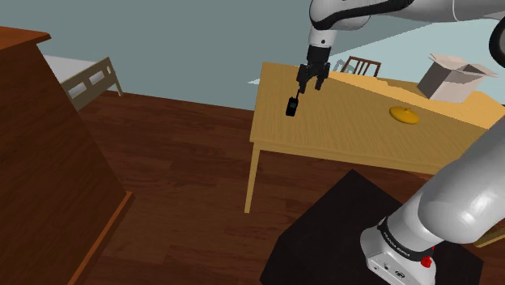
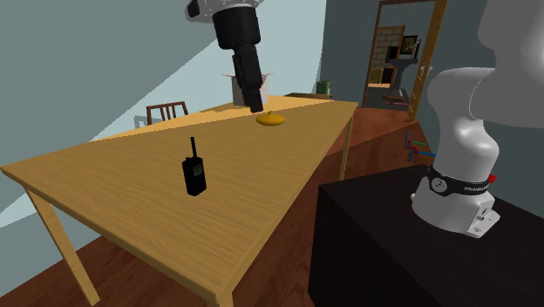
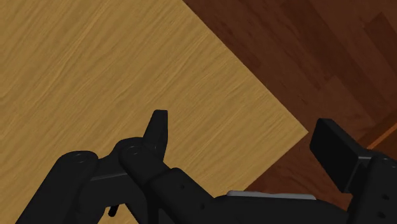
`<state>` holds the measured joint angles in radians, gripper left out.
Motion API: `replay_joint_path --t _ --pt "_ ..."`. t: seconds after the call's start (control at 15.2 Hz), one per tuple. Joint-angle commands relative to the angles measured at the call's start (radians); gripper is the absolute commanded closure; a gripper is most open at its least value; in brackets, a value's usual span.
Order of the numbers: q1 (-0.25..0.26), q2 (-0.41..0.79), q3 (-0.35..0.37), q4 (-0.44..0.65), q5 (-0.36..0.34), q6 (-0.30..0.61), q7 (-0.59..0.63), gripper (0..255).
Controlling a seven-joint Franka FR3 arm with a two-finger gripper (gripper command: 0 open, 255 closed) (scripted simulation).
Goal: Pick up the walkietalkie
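We see our gripper point(image 3: 245, 130) spread wide, empty, above the wooden table point(image 2: 261, 196); the black walkie-talkie point(image 2: 193, 175) stands upright there, apart from it.

Bare table point(image 2: 122, 187) lies all around the upright walkietalkie point(image 2: 193, 177) near one end; a yellow object point(image 2: 272, 119) and a box point(image 1: 451, 78) stand well apart.

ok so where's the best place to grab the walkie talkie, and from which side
Probably the boxy body of the walkietalkie, below the antenna, coming straight down from above. It stands upright on the table, so its flat sides are free for the fingers, and the antenna looks too thin to clamp. The gripper hangs open above the table.
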<state>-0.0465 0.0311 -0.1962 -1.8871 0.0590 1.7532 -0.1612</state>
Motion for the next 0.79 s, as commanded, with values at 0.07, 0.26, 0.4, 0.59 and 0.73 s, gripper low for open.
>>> replay_joint_path --t 0.07,0.26,0.4,0.59,0.73 --pt "-0.016 0.132 -0.012 0.106 0.013 -0.004 -0.016 0" --pt "-0.038 0.263 -0.021 0.228 0.027 -0.025 -0.030 0" --pt "-0.055 0.353 -0.025 0.319 0.036 -0.045 -0.038 0" --pt "-0.085 0.494 -0.029 0.475 0.050 -0.088 -0.045 0" --pt "-0.108 0.596 -0.029 0.597 0.059 -0.126 -0.048 0"
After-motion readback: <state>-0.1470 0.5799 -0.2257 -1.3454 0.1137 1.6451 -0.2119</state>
